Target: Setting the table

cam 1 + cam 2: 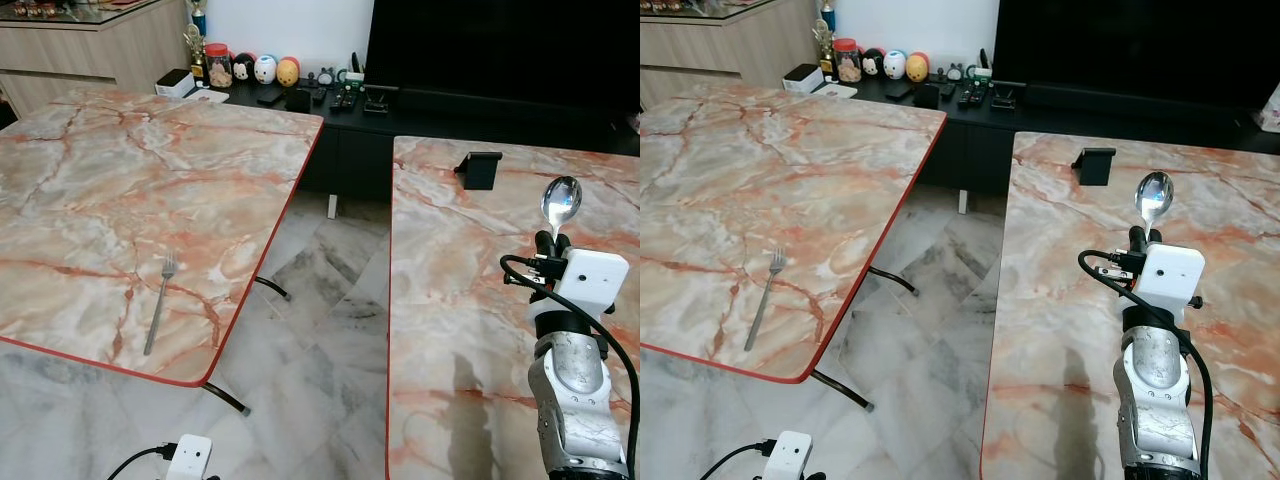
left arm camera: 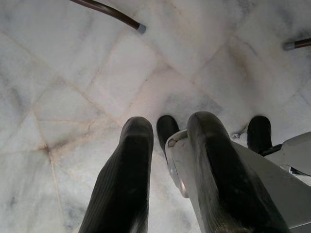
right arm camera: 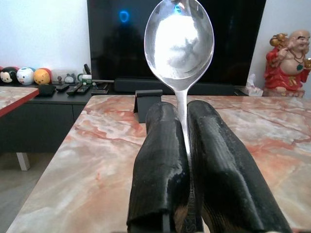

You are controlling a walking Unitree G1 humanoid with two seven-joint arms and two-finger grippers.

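My right gripper (image 1: pixel 551 243) is shut on the handle of a silver spoon (image 1: pixel 561 203), whose bowl stands upright above the right marble table (image 1: pixel 450 300). In the right wrist view the spoon (image 3: pixel 179 41) rises from between the two black fingers (image 3: pixel 160 160). A silver fork (image 1: pixel 160 302) lies on the left marble table (image 1: pixel 120 180), near its red front edge. My left gripper (image 2: pixel 167 145) hangs low over the tiled floor, its fingers a little apart with nothing between them.
A gap of grey tiled floor (image 1: pixel 320 330) runs between the two tables. A small black stand (image 1: pixel 479 168) sits at the far end of the right table. Behind it are a dark TV cabinet (image 1: pixel 340 105) with remotes and round toy figures (image 1: pixel 265 70).
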